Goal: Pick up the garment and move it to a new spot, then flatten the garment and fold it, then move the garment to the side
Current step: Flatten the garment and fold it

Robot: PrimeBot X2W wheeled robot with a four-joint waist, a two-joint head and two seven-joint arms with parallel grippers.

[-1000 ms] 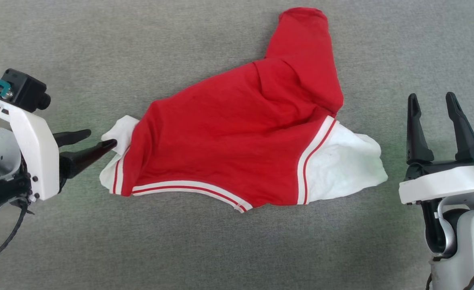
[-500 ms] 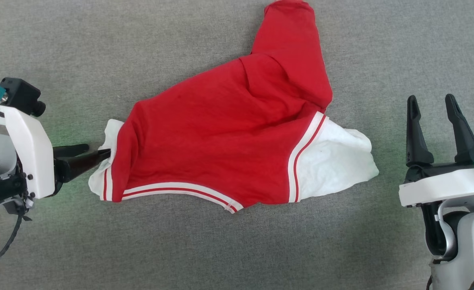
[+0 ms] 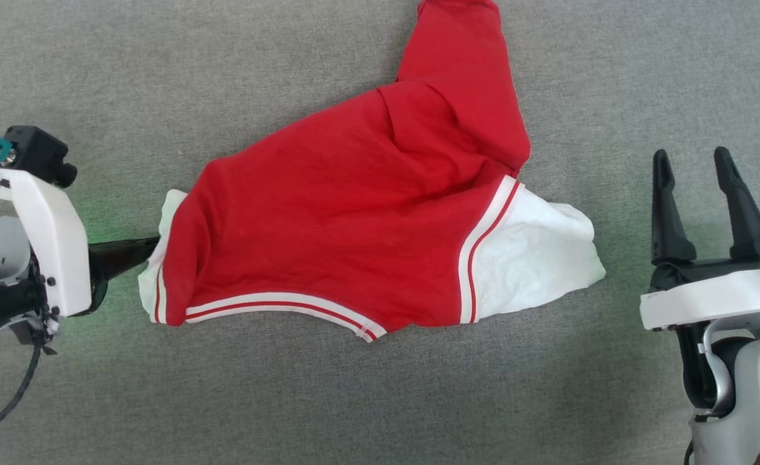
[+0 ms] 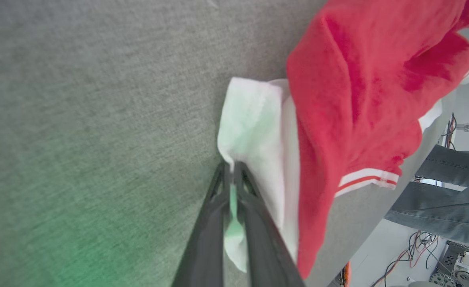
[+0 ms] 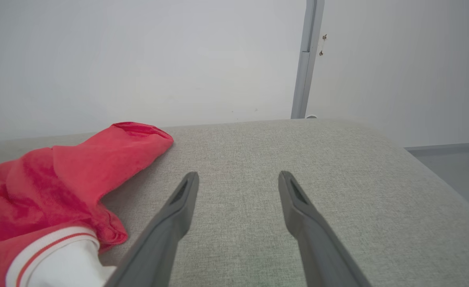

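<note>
The garment [image 3: 347,219], a red jersey with white sleeves and striped trim, lies crumpled on the grey padded surface [image 3: 354,400]. My left gripper [image 3: 155,244] is at its left end, shut on the white sleeve edge. In the left wrist view the fingers [image 4: 218,191] pinch a fold of white cloth of the garment [image 4: 338,119]. My right gripper [image 3: 693,161] stands open at the right, apart from the other white sleeve [image 3: 534,252]. The right wrist view has its open fingers [image 5: 182,199] over bare grey surface, with the garment [image 5: 59,175] to their left.
A white wall [image 5: 138,59] and a metal post [image 5: 306,59] rise behind the surface's far edge. The surface's rounded right corner [image 5: 417,159] drops to the floor. A person's jeans-clad legs [image 4: 445,199] stand past the surface's edge, near cables [image 4: 401,263].
My left gripper has shut on the white sleeve edge and drawn back to the left, dragging the garment's left end with it. The right gripper has stayed open and still.
</note>
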